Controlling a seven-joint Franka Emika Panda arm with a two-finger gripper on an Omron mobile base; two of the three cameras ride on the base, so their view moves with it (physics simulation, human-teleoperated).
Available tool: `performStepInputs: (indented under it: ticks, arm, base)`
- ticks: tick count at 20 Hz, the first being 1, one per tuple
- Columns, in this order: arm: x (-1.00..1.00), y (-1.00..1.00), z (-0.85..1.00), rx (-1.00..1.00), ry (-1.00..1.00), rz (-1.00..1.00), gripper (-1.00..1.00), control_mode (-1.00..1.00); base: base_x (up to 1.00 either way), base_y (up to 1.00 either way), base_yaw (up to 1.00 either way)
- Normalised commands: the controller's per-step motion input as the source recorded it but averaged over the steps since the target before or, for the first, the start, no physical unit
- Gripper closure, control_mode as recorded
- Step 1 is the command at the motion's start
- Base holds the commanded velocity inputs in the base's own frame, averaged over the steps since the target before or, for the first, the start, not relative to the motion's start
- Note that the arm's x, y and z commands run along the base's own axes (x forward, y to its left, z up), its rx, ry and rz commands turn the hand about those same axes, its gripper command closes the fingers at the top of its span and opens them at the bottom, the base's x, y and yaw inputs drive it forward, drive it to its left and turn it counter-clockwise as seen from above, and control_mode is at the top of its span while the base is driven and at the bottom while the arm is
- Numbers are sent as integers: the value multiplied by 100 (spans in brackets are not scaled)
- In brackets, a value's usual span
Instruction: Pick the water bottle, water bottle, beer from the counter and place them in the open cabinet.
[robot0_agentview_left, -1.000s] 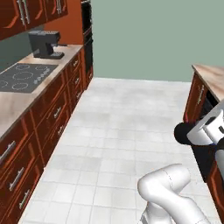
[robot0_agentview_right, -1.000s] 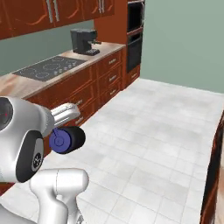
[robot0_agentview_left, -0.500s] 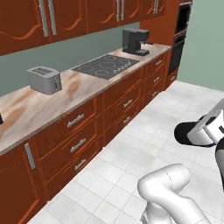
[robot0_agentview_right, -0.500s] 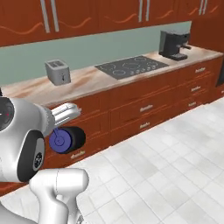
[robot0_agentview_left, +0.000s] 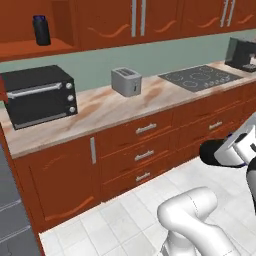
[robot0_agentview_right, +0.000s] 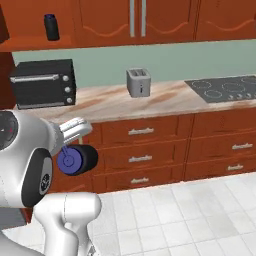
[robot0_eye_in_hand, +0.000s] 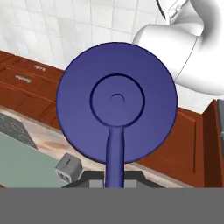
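Observation:
My gripper (robot0_agentview_right: 83, 153) is shut on a stout black water bottle (robot0_agentview_right: 78, 160), held level in front of the arm with its blue lid (robot0_eye_in_hand: 117, 103) facing the hand camera. The same bottle shows as a black cylinder (robot0_agentview_left: 216, 152) in the left base view. A second water bottle (robot0_agentview_left: 41, 30) (robot0_agentview_right: 50, 26) stands upright on the shelf of the open cabinet (robot0_agentview_left: 30, 48) (robot0_agentview_right: 35, 43), up on the left above the marble counter (robot0_agentview_left: 115, 107) (robot0_agentview_right: 112, 100). The beer is out of view.
A black toaster oven (robot0_agentview_left: 40, 95) (robot0_agentview_right: 44, 82) stands under the open cabinet. A silver toaster (robot0_agentview_left: 126, 81) (robot0_agentview_right: 138, 82), a cooktop (robot0_agentview_left: 200, 77) (robot0_agentview_right: 225, 89) and a coffee machine (robot0_agentview_left: 242, 52) sit farther right. Drawers front the counter, with white floor tiles (robot0_agentview_right: 190, 215) between it and me.
The whole picture has swung as the base turned: the ovens and open floor left the view, and the counter with toaster, toaster oven and open cabinet came in. The bottle stays gripped.

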Motion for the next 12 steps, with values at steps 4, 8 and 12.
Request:
performStepInputs:
  ticks: [4, 8, 12]
  arm:
    - [0, 0, 0, 0, 0, 0, 100, 100]
    - [0, 0, 0, 0, 0, 0, 100, 100]
    - [0, 0, 0, 0, 0, 0, 100, 100]
  base:
    - [0, -24, 52]
    - [15, -4, 42]
    - [34, -12, 26]
